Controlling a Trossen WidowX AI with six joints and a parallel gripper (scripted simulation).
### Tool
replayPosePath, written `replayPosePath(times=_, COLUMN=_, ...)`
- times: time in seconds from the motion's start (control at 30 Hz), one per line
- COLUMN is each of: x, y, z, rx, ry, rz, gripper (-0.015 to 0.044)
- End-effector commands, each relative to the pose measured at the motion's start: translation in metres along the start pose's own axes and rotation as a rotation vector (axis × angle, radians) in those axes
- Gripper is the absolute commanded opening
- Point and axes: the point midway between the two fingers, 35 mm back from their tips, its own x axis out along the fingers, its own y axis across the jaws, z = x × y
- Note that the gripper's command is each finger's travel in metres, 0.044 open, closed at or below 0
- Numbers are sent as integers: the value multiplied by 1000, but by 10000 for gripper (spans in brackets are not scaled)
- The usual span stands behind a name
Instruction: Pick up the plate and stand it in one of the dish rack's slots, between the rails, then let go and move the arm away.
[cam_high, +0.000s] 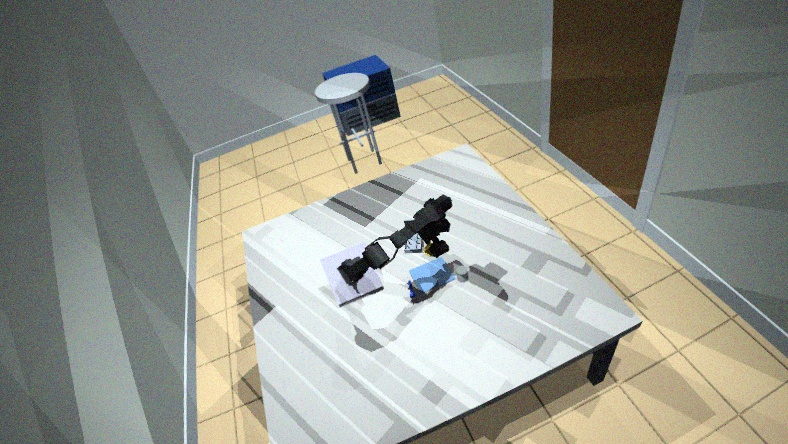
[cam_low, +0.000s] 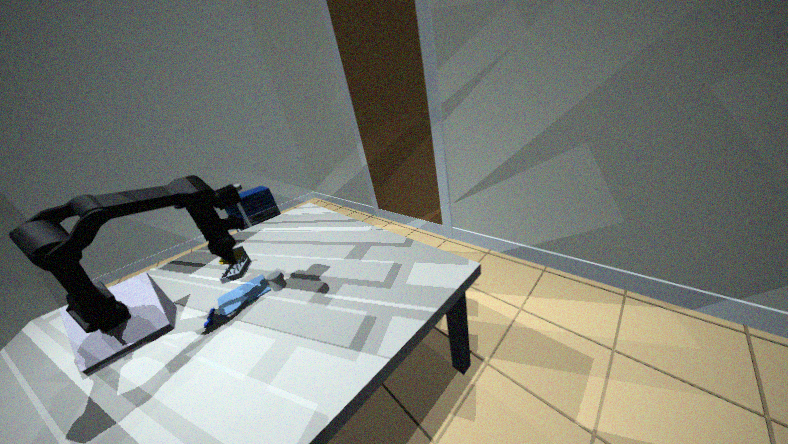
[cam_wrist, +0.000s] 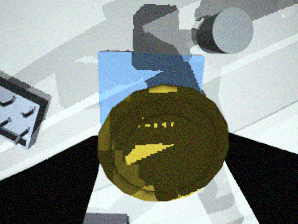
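Note:
The plate (cam_wrist: 162, 143) (cam_high: 426, 249) (cam_low: 239, 254) is a small olive-yellow disc. My gripper (cam_wrist: 162, 141) (cam_high: 437, 248) (cam_low: 235, 259) is shut on the plate by its rim and holds it a little above the table. The dish rack (cam_high: 413, 243) (cam_low: 233, 270) (cam_wrist: 20, 112) is a small grey slotted block. It stands on the table just below and to the left of the gripper. A light blue mat (cam_high: 431, 274) (cam_low: 240, 295) (cam_wrist: 120, 76) lies on the table under and ahead of the plate.
A grey cup (cam_high: 462, 271) (cam_low: 275, 279) (cam_wrist: 228, 30) stands beside the mat. A dark blue utensil (cam_high: 414, 293) (cam_low: 211, 319) lies at the mat's near end. The arm stands on a pale purple block (cam_high: 344, 286) (cam_low: 137, 300). A stool (cam_high: 341, 88) and a blue cabinet (cam_high: 383, 82) stand beyond the table.

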Motion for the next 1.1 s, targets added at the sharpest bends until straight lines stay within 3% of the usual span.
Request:
replayPosePath(times=0.0, x=-21, y=1, z=1, rx=6, ry=-4, rz=0, gripper=0)
replayPosePath(times=0.4, x=-50, y=3, z=-1, rx=11, ry=-3, rz=-8, gripper=0)
replayPosePath(times=0.87, x=-50, y=118, z=-54, rx=437, ry=-1, rz=2, gripper=0)
replayPosePath(times=1.07, x=-49, y=128, z=-62, rx=484, ry=-2, rz=-2, gripper=0)
